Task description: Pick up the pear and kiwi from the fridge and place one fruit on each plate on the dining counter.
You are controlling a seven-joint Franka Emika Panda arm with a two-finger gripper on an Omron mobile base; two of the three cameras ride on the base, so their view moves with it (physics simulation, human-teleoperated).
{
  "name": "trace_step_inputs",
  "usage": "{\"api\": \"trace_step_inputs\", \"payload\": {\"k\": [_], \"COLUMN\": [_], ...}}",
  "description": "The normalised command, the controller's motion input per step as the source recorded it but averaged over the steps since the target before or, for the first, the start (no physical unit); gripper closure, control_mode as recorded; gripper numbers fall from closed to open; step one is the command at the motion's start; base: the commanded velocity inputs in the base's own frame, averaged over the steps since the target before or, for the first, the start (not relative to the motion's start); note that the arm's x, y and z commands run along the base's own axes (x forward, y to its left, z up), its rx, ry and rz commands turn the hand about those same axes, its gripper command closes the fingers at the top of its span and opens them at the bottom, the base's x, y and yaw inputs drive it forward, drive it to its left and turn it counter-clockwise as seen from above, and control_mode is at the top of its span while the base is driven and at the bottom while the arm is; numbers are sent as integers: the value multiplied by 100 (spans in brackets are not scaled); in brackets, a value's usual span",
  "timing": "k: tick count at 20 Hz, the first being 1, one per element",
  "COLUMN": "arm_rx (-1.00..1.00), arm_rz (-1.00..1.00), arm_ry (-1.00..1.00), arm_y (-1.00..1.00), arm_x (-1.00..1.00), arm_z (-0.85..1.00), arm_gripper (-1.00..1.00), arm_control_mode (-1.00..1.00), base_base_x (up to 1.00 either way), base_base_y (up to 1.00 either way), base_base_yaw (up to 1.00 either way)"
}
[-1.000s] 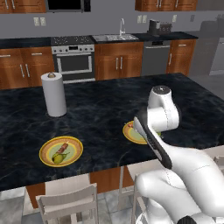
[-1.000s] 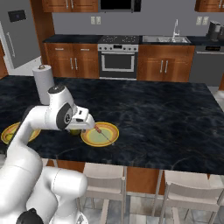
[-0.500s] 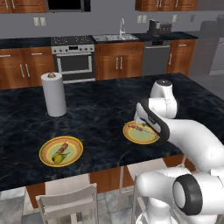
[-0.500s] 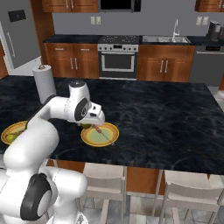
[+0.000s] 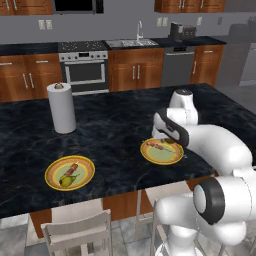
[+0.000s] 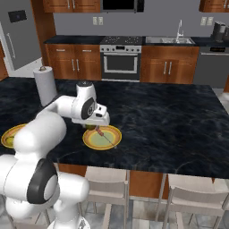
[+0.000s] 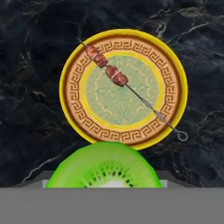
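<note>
Two yellow plates sit on the black marbled dining counter (image 5: 110, 130): the far-left plate (image 5: 69, 172) carries the pear (image 5: 65, 181) beside a small skewer, while the near plate (image 7: 123, 86) bears a meat skewer (image 7: 127, 85) only. Seen from the hand camera, the bright green kiwi (image 7: 104, 168), cut face showing, is gripped by the gripper (image 5: 167, 140) at that plate's edge, hanging above it. From the base cameras the fruit is barely a green speck under the white arm. A paper towel roll (image 5: 61, 107) stands upright well behind the plates.
</note>
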Motion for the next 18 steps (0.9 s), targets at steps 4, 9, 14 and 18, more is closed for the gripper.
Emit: {"api": "trace_step_inputs", "payload": {"k": [4,9,14,18], "arm_rx": [-4,-2,0,0], "arm_rz": [0,0,0,0], "arm_ry": [0,0,0,0], "arm_y": [11,9,1,0], "arm_x": [22,21,2,0], "arm_z": [-52,-64,-32,-15], "arm_gripper": [100,100,100,100], "arm_control_mode": [-100,-100,-100,-100], "base_base_x": [0,0,0,0], "base_base_y": [0,0,0,0], "base_base_yaw": [0,0,0,0]}}
